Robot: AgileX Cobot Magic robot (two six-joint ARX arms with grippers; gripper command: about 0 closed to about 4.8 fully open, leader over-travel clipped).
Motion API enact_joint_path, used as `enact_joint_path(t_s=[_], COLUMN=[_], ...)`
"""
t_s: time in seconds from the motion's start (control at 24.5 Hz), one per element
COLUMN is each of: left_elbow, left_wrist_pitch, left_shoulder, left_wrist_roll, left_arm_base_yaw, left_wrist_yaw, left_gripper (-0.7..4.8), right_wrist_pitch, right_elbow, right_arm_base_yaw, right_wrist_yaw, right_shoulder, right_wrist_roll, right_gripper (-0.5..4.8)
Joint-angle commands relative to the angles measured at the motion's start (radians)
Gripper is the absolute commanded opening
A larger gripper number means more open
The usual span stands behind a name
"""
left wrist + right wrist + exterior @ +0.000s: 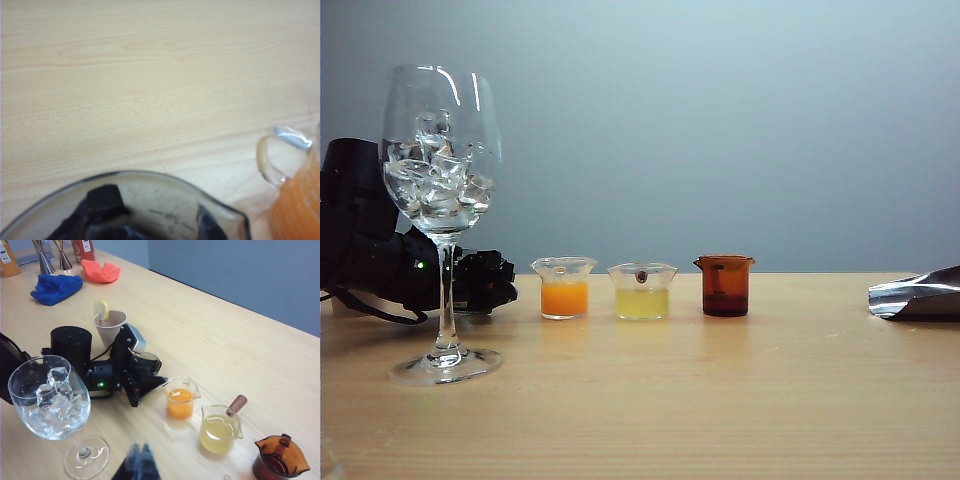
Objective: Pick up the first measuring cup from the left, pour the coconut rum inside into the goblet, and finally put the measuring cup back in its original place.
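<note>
The first measuring cup [165, 197], smoky grey with a pour lip, fills the near part of the left wrist view. My left gripper [155, 216] straddles it, and both dark fingers show through its wall, pressed to its sides. From the right wrist view the cup [146, 361] sits between those black fingers on the table. I cannot make out the coconut rum inside. The goblet [440, 150], full of ice cubes, stands in front of the left arm and my left gripper hides the cup in the exterior view. My right gripper [141, 454] hovers shut and empty high above the table.
Right of the grey cup stand a clear cup of orange liquid [564, 290], a cup of pale yellow liquid [641, 292] and an amber-brown cup [725, 285]. A paper cup with a lemon slice [111, 325], blue cloth [56, 288] and orange cloth [100, 271] lie behind the left arm.
</note>
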Motion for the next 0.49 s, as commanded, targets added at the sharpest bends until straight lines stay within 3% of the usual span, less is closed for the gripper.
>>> enact_joint_path(t_s=[0.04,0.49], left_elbow=[0.0,0.0], left_wrist_pitch=[0.052,0.138], left_shoulder=[-0.003,-0.008], left_wrist_roll=[0.001,0.002], left_arm_base_yaw=[0.0,0.0], left_wrist_yaw=[0.002,0.008], left_gripper=[1.73,1.74], right_wrist_pitch=[0.007,0.009], right_elbow=[0.005,0.005], right_arm_base_yaw=[0.001,0.002], right_wrist_yaw=[-0.001,-0.001], right_shoulder=[-0.003,-0.003], right_wrist_roll=[-0.003,-0.01], right_gripper=[-0.06,-0.06])
